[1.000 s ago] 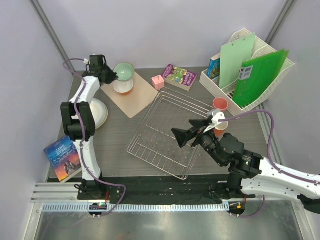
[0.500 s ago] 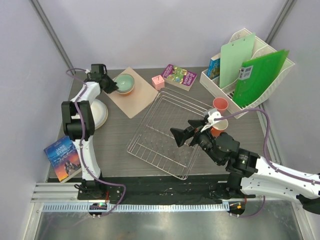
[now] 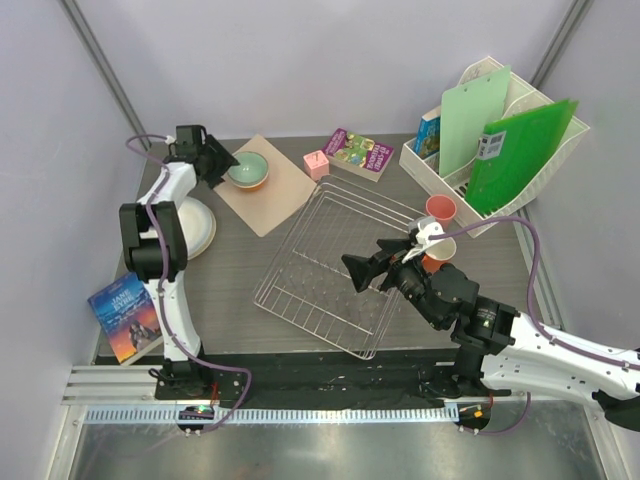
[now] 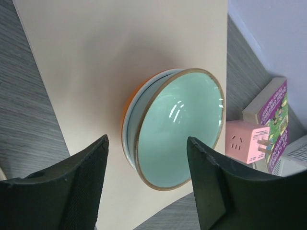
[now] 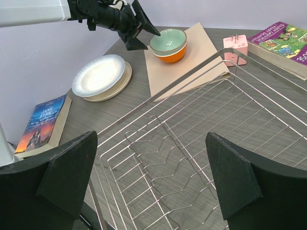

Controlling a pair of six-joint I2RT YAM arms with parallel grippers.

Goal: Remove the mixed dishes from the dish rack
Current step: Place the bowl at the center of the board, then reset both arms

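Mint bowl (image 4: 180,127) sits nested in the orange bowl (image 5: 168,55) on the mat (image 3: 270,195) at 11 o'clock, stacked to save room I'd guess. Left gripper (image 3: 222,163) has its jaws parted by the rim, gripping nothing. Rack (image 3: 330,265) in the middle looks bare; plates (image 3: 195,228) at 9, cups (image 3: 440,207) at 3. Right gripper (image 5: 153,163) hangs wide over the rack, nothing in it.

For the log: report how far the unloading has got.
Done: the rack is empty; plates are stacked left of it, the green bowl sits in the orange bowl on the mat, pink cup and orange cup stand right of the rack. In hand: nothing; the left gripper open at the green bowl, the right gripper open over the rack. Left: probably only retracting the arms.
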